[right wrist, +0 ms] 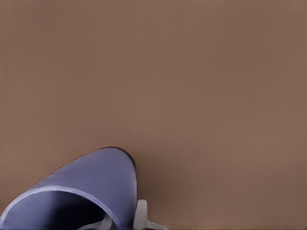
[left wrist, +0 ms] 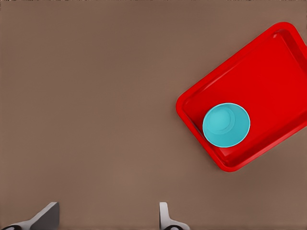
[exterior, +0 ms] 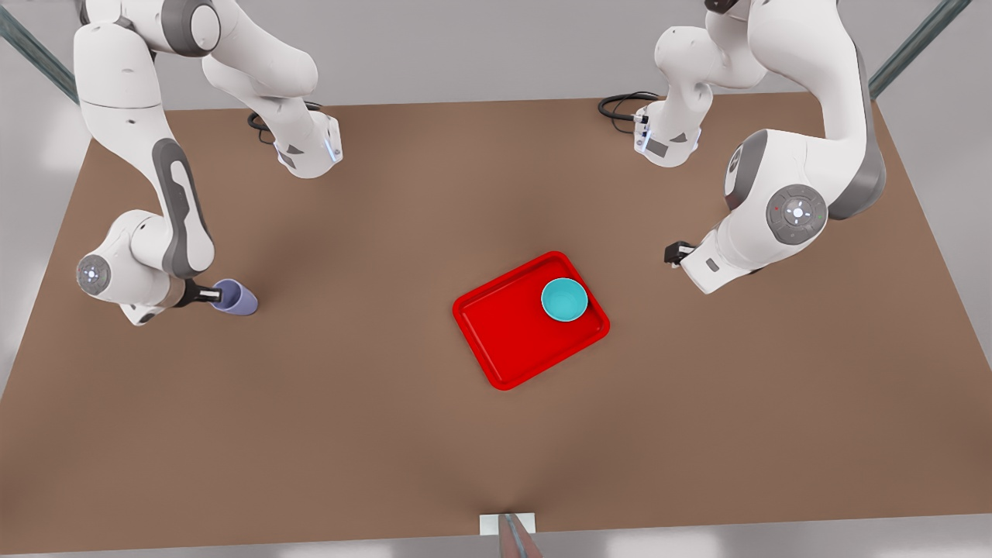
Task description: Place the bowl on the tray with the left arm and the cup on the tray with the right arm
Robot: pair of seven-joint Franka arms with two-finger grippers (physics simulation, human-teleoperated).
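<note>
Bowl: one smooth teal round bowl [exterior: 563, 300] is set inside the flat red rectangular tray [exterior: 511, 341], near the middle of one short side.
Cup: one pale lavender tapered cup [exterior: 236, 297], well apart from the tray, is pinched at its rim by the right gripper [exterior: 211, 294].
Left gripper [exterior: 676, 253]: held near the tray, fingers [left wrist: 44, 216] spread wide, nothing held.
Writing: none is seen.

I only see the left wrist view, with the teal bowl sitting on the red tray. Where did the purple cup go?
Observer: The cup is far off the tray, over toward the front view's left.
Operator: Is anybody holding it?
Observer: Yes. The right gripper pinches its rim, with one finger outside the wall.
Operator: And where is my own gripper?
Observer: The left gripper hangs off the tray toward the front view's right, on the opposite side from the cup.
</note>
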